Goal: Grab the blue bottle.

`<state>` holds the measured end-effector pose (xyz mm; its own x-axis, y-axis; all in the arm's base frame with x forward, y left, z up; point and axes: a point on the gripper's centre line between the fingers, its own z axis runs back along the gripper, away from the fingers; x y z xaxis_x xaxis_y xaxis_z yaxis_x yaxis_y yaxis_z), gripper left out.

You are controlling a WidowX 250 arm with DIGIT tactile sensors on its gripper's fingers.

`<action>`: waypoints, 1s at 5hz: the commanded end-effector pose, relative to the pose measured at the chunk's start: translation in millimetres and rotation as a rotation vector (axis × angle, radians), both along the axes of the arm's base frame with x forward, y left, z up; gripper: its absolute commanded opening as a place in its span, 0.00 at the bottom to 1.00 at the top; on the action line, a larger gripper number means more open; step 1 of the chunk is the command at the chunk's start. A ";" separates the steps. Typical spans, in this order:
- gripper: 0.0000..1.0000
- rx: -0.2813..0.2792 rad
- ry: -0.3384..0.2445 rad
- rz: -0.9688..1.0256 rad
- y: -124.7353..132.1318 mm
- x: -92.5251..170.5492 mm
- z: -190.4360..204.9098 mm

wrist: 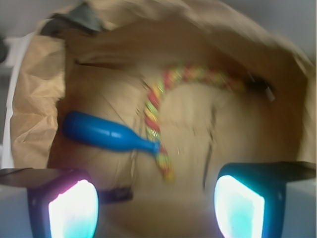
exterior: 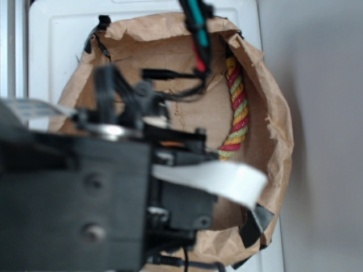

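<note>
Glowing teal pads are showing at the bottom of the wrist view, where the gripper (wrist: 156,203) is hanging released, jaws wide apart and holding nothing. Nothing of the grab is done yet, I judge: approach, closing and lifting are all remaining. Beyond the pads, the blue bottle (wrist: 105,134) is lying on its side inside the brown paper bag (wrist: 34,119), glossy, wide-bodied, its slim neck touching the twisted rope (wrist: 154,119).
</note>
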<state>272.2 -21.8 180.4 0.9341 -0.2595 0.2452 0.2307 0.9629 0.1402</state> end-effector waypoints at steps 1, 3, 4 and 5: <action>1.00 -0.057 0.060 -0.360 27.8 -9.0 -0.1; 1.00 -0.057 0.060 -0.360 27.8 -9.0 -0.1; 1.00 -0.011 -0.043 -0.597 18.8 -12.7 -8.3; 1.00 -0.075 -0.060 -0.645 23.1 5.9 -22.6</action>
